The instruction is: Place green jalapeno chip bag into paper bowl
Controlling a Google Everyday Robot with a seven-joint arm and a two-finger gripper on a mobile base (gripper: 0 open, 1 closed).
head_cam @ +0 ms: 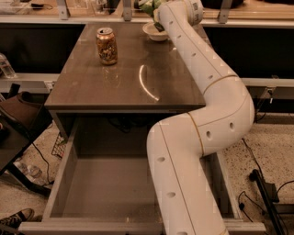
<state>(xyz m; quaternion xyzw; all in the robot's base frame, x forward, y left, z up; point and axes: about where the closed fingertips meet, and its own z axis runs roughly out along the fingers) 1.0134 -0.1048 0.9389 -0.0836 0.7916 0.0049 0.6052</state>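
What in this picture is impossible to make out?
Camera view:
Hand, above the bowl at the far end of the table: mostly hidden behind the arm.
Green chip bag: cut off by the top edge, partly covered by the arm; whether it touches the bowl is unclear.
Can: lettering too small to read.

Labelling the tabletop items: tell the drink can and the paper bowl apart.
The drink can is tall and narrow; the paper bowl is shallow and wider. The can is gold-brown and patterned; the bowl is plain off-white. The can stands clear of the arm; the bowl sits right by the gripper, at the far edge. Both rest upright on the table.
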